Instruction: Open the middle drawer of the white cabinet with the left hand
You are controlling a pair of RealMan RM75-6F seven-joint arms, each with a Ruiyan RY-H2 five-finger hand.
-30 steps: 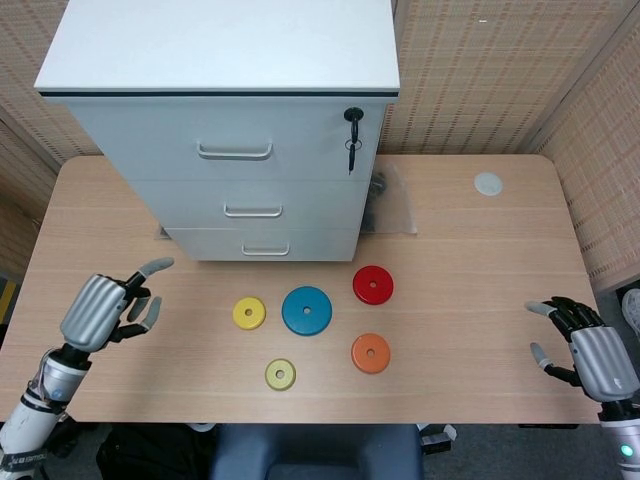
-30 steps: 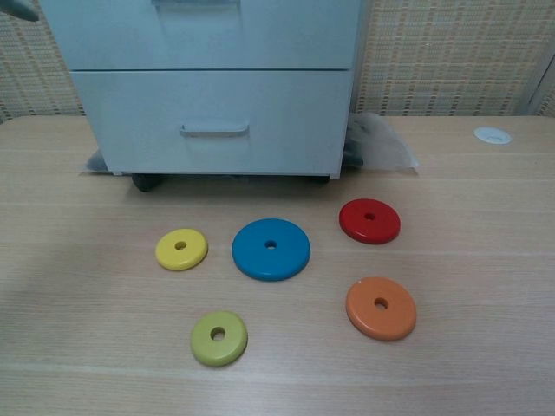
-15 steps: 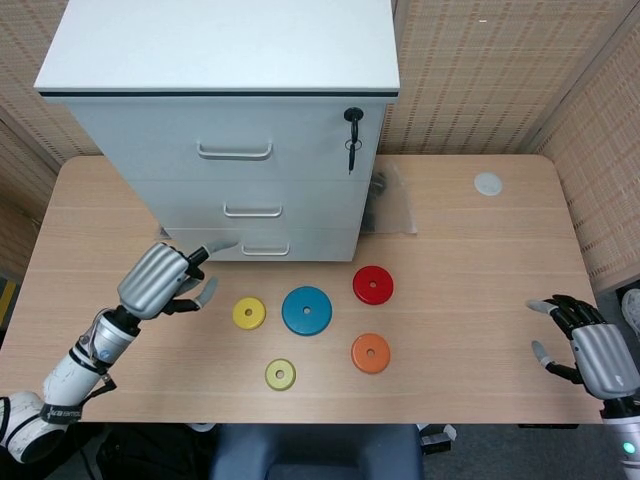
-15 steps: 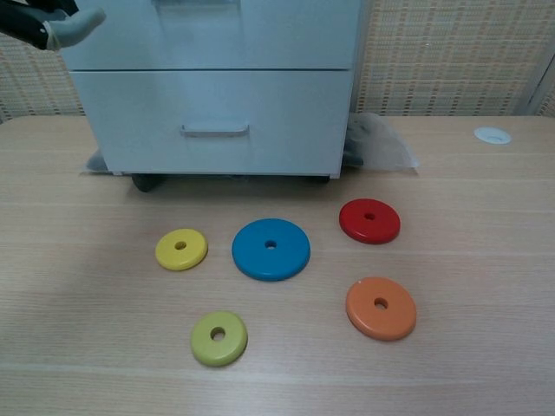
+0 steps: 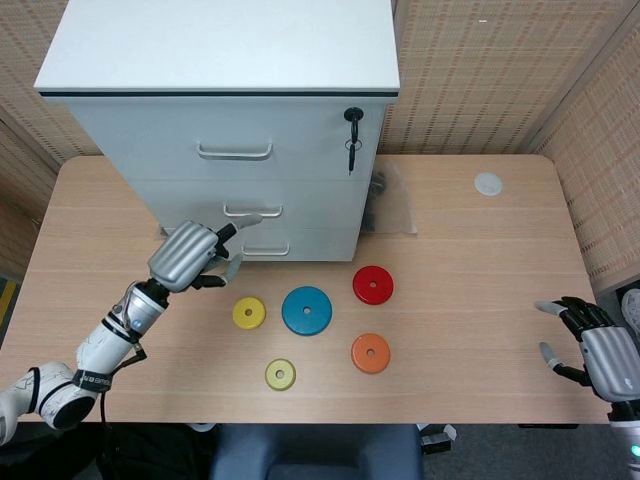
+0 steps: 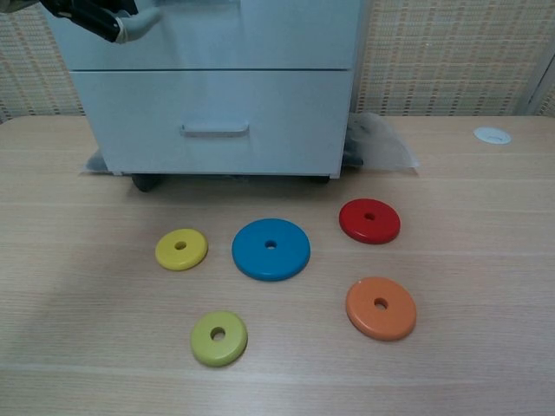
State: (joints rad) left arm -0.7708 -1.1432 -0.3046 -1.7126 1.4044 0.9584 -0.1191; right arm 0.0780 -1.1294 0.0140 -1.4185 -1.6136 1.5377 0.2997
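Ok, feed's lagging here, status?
Left robot hand open, nearing middle drawer's metal handle. Right robot hand open, idle. White cabinet drawers closed. Path clear.

Your left hand travels from near the bench's left edge up and inward to the white cabinet; one outstretched finger now reaches just under the middle drawer's handle. Your right hand slides slightly toward the bench's right edge.
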